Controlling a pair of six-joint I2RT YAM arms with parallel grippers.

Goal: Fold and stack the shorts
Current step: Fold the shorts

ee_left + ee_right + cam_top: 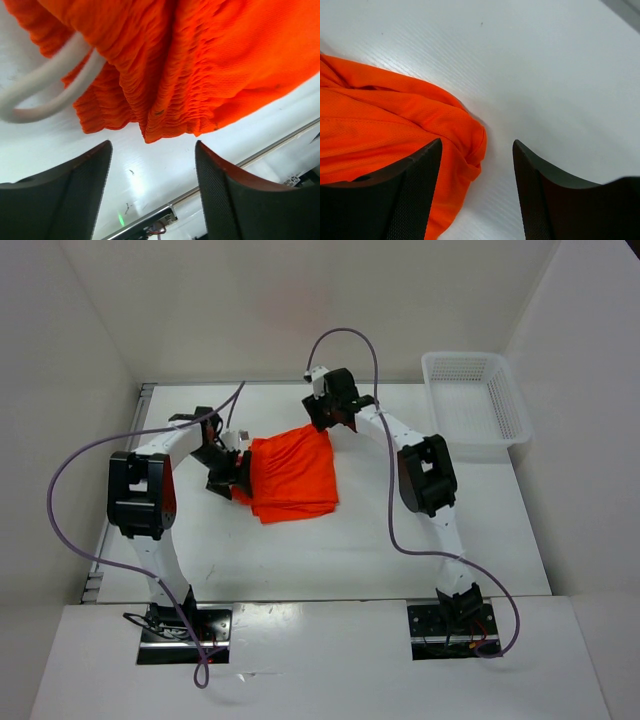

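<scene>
**A:** What are the jaws doing?

**B:** Both pairs are spread and hold nothing. The left gripper (152, 160) hovers low. The gathered waistband of the orange-red shorts (200, 65) lies just beyond its fingertips, not between them. A white drawstring (50, 82) loops out beside the waistband. The right gripper (477, 150) straddles a rounded corner of the cloth, with one finger over fabric and the other over the bare white table (560, 75).

**A:** How far along is the folding?

**B:** From above, the shorts lie as a compact, layered rectangle between the two arms, so they look folded at least once. Stacking seems not yet done. A white plastic basket (473, 398) sits well apart at the far right.
</scene>
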